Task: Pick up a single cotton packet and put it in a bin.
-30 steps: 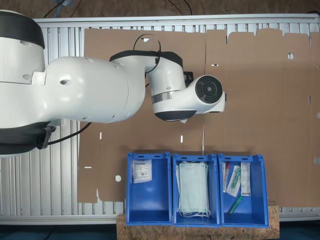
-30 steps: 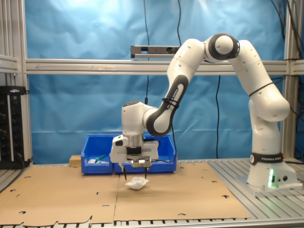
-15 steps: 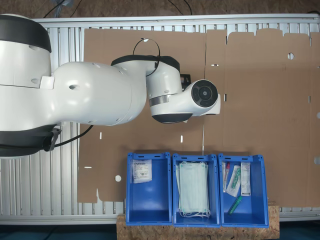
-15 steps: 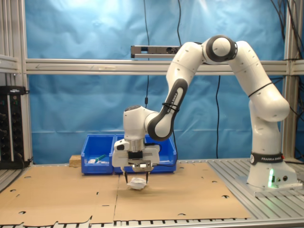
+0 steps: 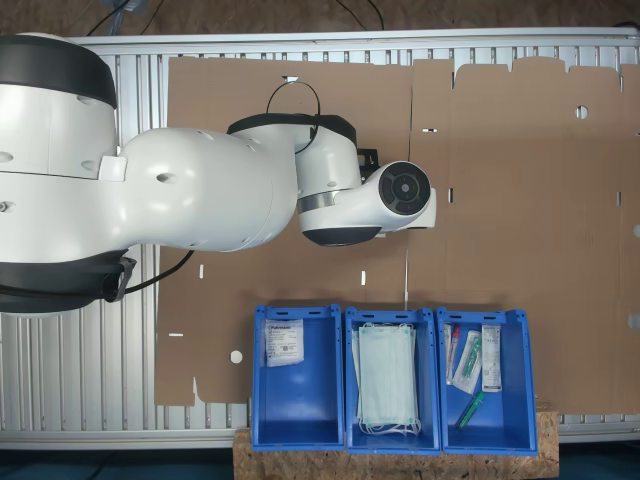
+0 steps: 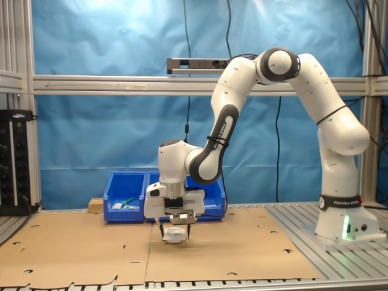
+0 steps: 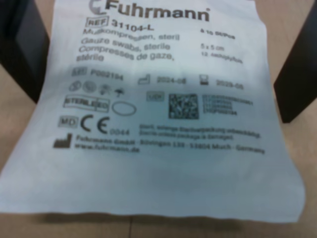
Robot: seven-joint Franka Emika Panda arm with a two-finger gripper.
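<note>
Between the spread, unclosed fingers of the claw (image 6: 174,228), the cotton packet (image 6: 173,235) lies flat on the cardboard (image 6: 242,254), directly beneath.

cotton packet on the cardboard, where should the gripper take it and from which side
From straight above, pinching across its two side edges. The cotton packet lies flat and thin on the cardboard, and the gripper already straddles it, one dark finger by each edge.

cotton packet (image 7: 163,114) top cropped, fine print blurred, fingertips (image 7: 20,49) cut off
</note>
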